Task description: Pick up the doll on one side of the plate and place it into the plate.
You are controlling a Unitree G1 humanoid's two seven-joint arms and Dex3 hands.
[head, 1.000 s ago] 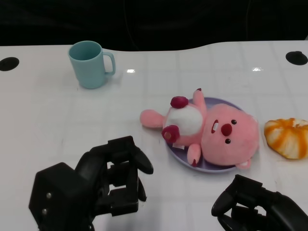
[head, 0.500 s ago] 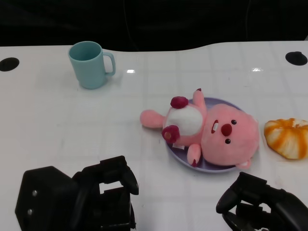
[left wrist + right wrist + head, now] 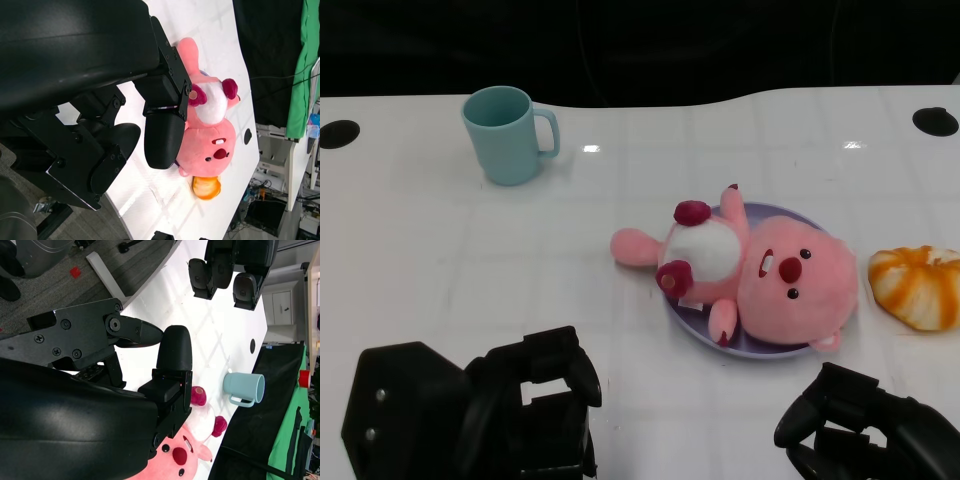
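The pink plush doll (image 3: 760, 272) lies on its back across the purple plate (image 3: 763, 352), right of the table's middle, with its tail hanging over the plate's left rim. The left wrist view shows the doll (image 3: 212, 125) beyond my fingers (image 3: 164, 135), and the right wrist view catches the doll (image 3: 180, 457) too. My left hand (image 3: 520, 415) sits low at the near left, empty with fingers apart, well short of the plate. Just as empty is my right hand (image 3: 865, 430), at the near right below the plate.
A teal mug (image 3: 505, 133) stands at the far left. An orange-and-white striped round object (image 3: 918, 285) lies just right of the plate. Dark round holes (image 3: 338, 132) mark the table's far corners. Bare white table lies between my hands and the plate.
My left hand has drawn back toward the near edge and lower in the picture. The right hand has barely moved. The doll and plate have not moved.
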